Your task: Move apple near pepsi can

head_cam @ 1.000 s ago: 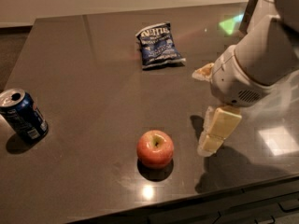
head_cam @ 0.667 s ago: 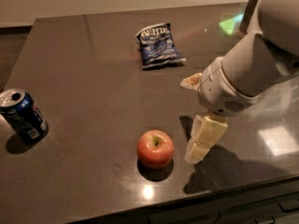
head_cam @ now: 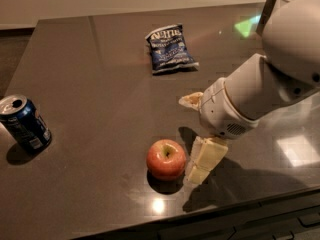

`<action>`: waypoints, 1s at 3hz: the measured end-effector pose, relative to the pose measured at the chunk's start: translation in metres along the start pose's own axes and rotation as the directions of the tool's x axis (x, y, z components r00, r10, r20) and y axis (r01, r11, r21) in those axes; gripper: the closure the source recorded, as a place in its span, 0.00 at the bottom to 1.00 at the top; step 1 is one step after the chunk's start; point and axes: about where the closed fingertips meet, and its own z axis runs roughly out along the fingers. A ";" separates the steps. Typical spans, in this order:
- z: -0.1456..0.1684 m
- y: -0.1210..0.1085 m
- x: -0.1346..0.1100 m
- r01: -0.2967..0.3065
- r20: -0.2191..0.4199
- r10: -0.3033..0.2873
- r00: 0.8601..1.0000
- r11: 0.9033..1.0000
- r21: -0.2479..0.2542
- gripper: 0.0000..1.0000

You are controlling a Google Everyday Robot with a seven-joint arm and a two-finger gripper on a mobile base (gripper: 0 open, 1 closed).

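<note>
The apple (head_cam: 166,159) sits on the dark table (head_cam: 100,84) near its front edge, red-orange with a yellowish stem dimple facing up. The pepsi can (head_cam: 25,124) stands upright at the far left edge, dark blue with a silver top. My gripper (head_cam: 190,138) is just right of the apple, with the jaws apart. One cream finger (head_cam: 205,159) is low beside the apple's right side, touching or nearly touching it. The other finger (head_cam: 192,100) is farther back. Nothing is held.
A blue crinkled chip bag (head_cam: 170,49) lies at the back middle of the table. My white arm (head_cam: 270,84) covers the table's right side. The front table edge runs just below the apple.
My gripper has moved left toward the apple; its lower finger now stands right beside it. The apple, the can and the bag have not moved.
</note>
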 end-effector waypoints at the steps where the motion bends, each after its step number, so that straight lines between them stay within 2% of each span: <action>1: 0.009 0.008 -0.010 0.019 0.049 -0.019 0.999 1.000 -0.011 0.00; 3: 0.025 0.021 -0.023 0.055 0.096 -0.051 0.994 0.998 -0.040 0.00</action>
